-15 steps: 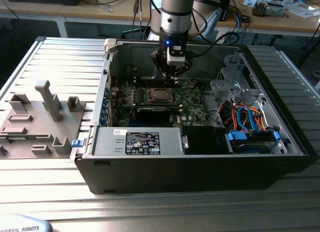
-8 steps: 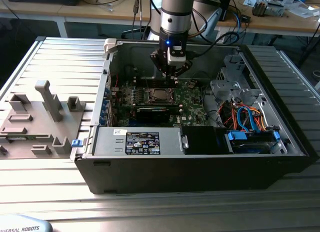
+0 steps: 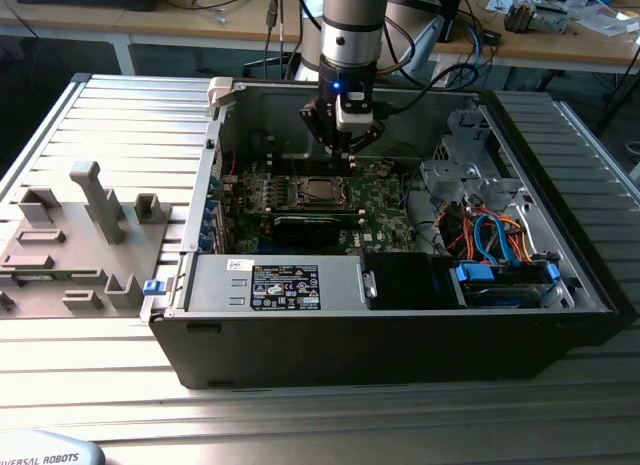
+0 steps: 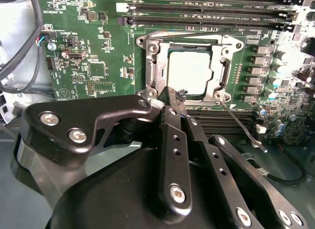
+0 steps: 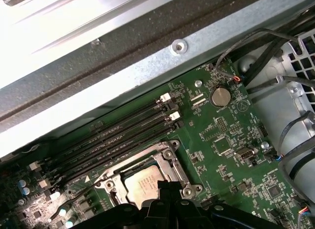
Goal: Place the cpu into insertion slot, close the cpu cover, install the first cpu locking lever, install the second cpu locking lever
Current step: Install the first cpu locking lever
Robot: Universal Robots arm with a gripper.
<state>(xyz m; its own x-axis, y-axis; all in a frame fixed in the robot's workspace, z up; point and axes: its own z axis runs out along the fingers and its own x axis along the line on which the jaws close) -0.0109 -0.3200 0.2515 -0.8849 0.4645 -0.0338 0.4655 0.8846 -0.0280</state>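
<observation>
In the exterior view, the grey robot arm reached down into an open black computer case (image 3: 400,335) lying on a slatted metal table (image 3: 100,385). Its black gripper (image 3: 350,165) hung just above the far edge of the small square silver-topped cpu (image 3: 322,192), which sat on the green motherboard (image 3: 390,217) towards the far middle of the case. A grey plastic fixture tray (image 3: 70,245) lay outside the case on the exterior view's left.

In the second wrist view, the gripper (image 4: 173,95) had its fingers (image 4: 170,120) pressed together, the tip touching a corner of the thin silver-grey metal cpu cover (image 4: 152,66). That cover lay flat over the cpu (image 4: 189,71), which was seated in the dark square insertion slot (image 4: 219,77). One thin wire locking lever (image 4: 243,126) angled away from the socket, unlatched; another wire lever (image 4: 182,35) lay along the cover's opposite side.

In the first wrist view, the gripper (image 5: 166,185) overlapped the cpu (image 5: 140,184) inside its cover (image 5: 170,157), beside long black memory slots (image 5: 123,128) and a round silver coin battery (image 5: 220,96).
</observation>
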